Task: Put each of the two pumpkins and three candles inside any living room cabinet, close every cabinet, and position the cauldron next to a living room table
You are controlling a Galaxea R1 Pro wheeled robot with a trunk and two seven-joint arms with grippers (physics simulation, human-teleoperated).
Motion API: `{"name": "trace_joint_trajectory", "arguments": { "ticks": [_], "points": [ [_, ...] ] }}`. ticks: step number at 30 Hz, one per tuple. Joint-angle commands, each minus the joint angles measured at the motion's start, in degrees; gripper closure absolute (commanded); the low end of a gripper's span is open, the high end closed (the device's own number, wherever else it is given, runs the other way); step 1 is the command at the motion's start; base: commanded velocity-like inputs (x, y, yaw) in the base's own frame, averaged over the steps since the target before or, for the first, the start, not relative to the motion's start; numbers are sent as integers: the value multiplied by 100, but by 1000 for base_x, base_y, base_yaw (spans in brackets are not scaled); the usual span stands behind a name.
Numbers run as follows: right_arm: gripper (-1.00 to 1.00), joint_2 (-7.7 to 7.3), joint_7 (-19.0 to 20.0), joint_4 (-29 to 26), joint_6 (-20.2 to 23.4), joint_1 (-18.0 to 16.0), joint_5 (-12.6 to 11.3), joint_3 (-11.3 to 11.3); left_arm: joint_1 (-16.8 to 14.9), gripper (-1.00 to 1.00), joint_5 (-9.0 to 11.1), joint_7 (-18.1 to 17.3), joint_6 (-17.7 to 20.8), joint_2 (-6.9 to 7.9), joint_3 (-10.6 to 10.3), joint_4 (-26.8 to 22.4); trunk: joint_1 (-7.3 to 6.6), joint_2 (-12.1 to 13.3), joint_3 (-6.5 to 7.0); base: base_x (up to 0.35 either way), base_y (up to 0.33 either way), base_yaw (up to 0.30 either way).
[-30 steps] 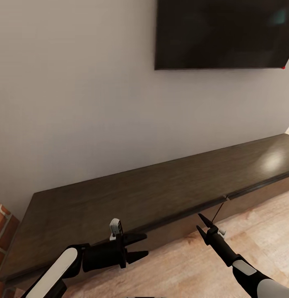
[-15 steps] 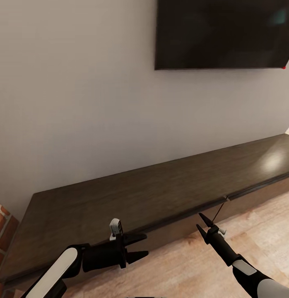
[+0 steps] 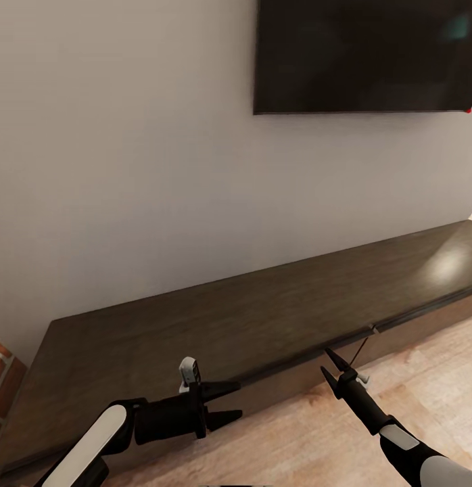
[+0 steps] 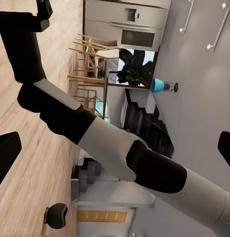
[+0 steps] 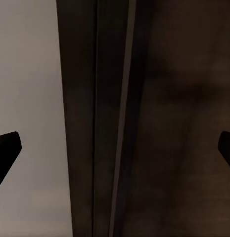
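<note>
Cabinet (image 3: 263, 308): long dark unit under the wall TV (image 3: 364, 54), fronts shut; view has drifted slightly rightward since a second ago, the brick edge receding, suggesting base repositioning. Left gripper (image 3: 226, 404) and right gripper (image 3: 328, 362): both spread apart, empty, poised near the cabinet's front edge; pumpkins and candles not present here.

1. Head camera has panned slightly: the whole picture has shifted, not the objects.
2. Brick fireplace (image 3: 2, 379) edge at lower left shows less than before.
3. Cabinet (image 3: 276, 304) top sits a little lower and wider in frame.
4. TV (image 3: 368, 54) corner sits marginally further right.
</note>
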Motion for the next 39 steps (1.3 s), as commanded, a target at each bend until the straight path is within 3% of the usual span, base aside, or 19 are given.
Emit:
{"name": "trace_joint_trajectory", "arguments": {
  "ticks": [1, 30, 39],
  "points": [
    [-100, -3, 14, 0, 57, -3, -61, 36, -3, -100, -39, -53, 0, 4, -8, 2, -1, -2, -5, 2, 0, 0],
    [-100, -3, -3, 7, 53, -3, -52, 36, -3, -100, -39, -59, 0, 4, 12, 2, -1, -2, -5, 13, 0, 0],
    [-100, -3, -10, 9, 53, -3, -52, 36, -3, -100, -39, -53, 0, 4, 4, 2, 22, -14, -204, 0, 0, 0]
  ]
}}
